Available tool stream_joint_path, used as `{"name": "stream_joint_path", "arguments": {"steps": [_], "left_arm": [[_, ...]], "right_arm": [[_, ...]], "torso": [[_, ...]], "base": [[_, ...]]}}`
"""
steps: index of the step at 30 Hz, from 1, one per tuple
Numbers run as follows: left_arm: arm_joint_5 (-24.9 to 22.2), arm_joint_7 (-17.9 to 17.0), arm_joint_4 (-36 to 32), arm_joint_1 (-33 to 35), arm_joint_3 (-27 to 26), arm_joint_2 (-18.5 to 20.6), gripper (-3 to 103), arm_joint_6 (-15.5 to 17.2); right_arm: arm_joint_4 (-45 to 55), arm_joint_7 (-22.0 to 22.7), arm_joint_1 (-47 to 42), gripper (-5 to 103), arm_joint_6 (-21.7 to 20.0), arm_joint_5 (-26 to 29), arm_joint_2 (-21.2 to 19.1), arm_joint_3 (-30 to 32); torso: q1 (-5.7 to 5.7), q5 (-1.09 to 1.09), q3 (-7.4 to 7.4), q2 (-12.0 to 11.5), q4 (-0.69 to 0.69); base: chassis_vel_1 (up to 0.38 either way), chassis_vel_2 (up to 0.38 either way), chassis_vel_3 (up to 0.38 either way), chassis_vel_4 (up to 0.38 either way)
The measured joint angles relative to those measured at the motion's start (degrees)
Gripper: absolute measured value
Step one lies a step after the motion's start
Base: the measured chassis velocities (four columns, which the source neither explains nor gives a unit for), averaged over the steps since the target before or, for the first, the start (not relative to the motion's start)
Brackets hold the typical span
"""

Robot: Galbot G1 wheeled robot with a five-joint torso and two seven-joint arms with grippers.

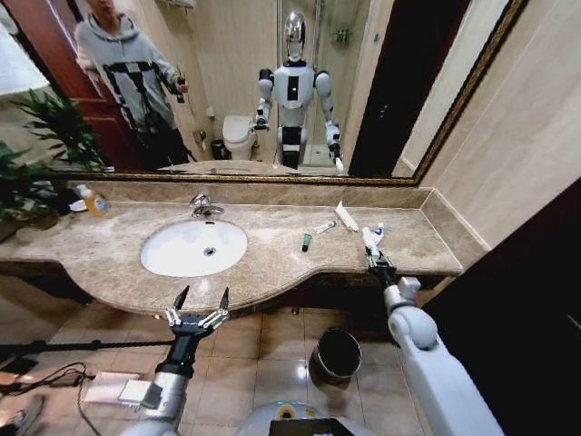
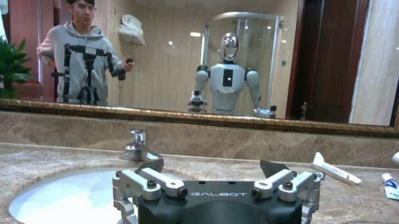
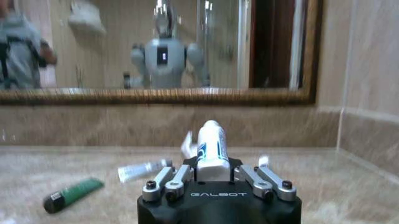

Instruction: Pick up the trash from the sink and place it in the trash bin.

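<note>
- Nearest the robot, the trash bin (image 1: 335, 354), a small round black bin with a glossy rim, stands on the tiled floor below the counter edge. Its inside looks dark, and no contents can be made out.
- The left gripper (image 1: 198, 304) hangs in front of the counter edge, its 2 fingers (image 2: 151, 165) spread wide with nothing between them.
- Just beyond those open fingers lies the sink (image 1: 163, 263), a white oval basin with a central drain. Its bowl looks bare, with the chrome faucet (image 1: 203, 206) behind it.
- The right gripper (image 1: 379, 263) is over the countertop (image 1: 272, 263) to the right of the basin, its fingers closed on a white tube (image 3: 211, 144) with blue marking. The tube lies roughly level between the fingers, pointing forward.
- Left of those fingers a small green-and-black tube (image 1: 307, 242) lies flat on the marble.
- Past the green tube lies a small silvery-white sachet (image 1: 324, 227).
- Farther back, near the backsplash, a long white tube (image 1: 346, 216) lies at a slant.
- Just beyond the gripped tube, another white, blue-marked piece (image 1: 377, 232) lies on the marble.
- At the far left of the counter stands an orange-yellow soap bottle (image 1: 92, 199), well apart from both grippers.
</note>
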Motion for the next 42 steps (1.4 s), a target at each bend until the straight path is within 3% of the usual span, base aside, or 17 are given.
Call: {"name": "stream_joint_path", "arguments": {"steps": [11, 18, 22, 25, 32, 42], "left_arm": [[0.0, 0.0, 0.0, 0.0, 0.0, 0.0, 100, 0.0], [0.0, 0.0, 0.0, 0.0, 0.0, 0.0, 100, 0.0], [0.0, 0.0, 0.0, 0.0, 0.0, 0.0, 100, 0.0], [0.0, 0.0, 0.0, 0.0, 0.0, 0.0, 100, 0.0], [0.0, 0.0, 0.0, 0.0, 0.0, 0.0, 100, 0.0], [0.0, 0.0, 0.0, 0.0, 0.0, 0.0, 100, 0.0]], "right_arm": [[6.8, 2.2, -18.6, 27, 13.0, -2.8, 5.9, 2.3], [1.9, 0.9, -25.8, 27, 25.0, -9.0, 10.1, 3.5], [-1.2, 2.0, -27.3, 27, 28.4, -10.9, 11.3, 2.6], [-6.4, 3.2, -27.9, 27, 31.9, -15.6, 11.9, 1.9], [-17.3, 3.3, -26.8, 27, 34.6, -19.2, 12.5, -0.3], [-33.5, 0.2, -18.7, 27, 32.7, -23.8, 15.2, -1.8]], "torso": [[0.0, 0.0, 0.0, 0.0, 0.0], [0.0, 0.0, 0.0, 0.0, 0.0], [0.0, -0.01, 0.0, 0.0, 0.0], [0.0, -0.01, 0.0, 0.0, 0.0], [0.0, -0.01, 0.0, 0.0, 0.0], [0.0, 0.01, 0.01, 0.0, 0.0]], "base": [[0.0, 0.0, 0.0, 0.0], [0.0, 0.0, 0.0, 0.0], [0.0, 0.0, 0.0, 0.0], [0.0, 0.0, 0.0, 0.0], [0.0, 0.0, 0.0, 0.0], [0.0, 0.0, 0.0, 0.0]]}}
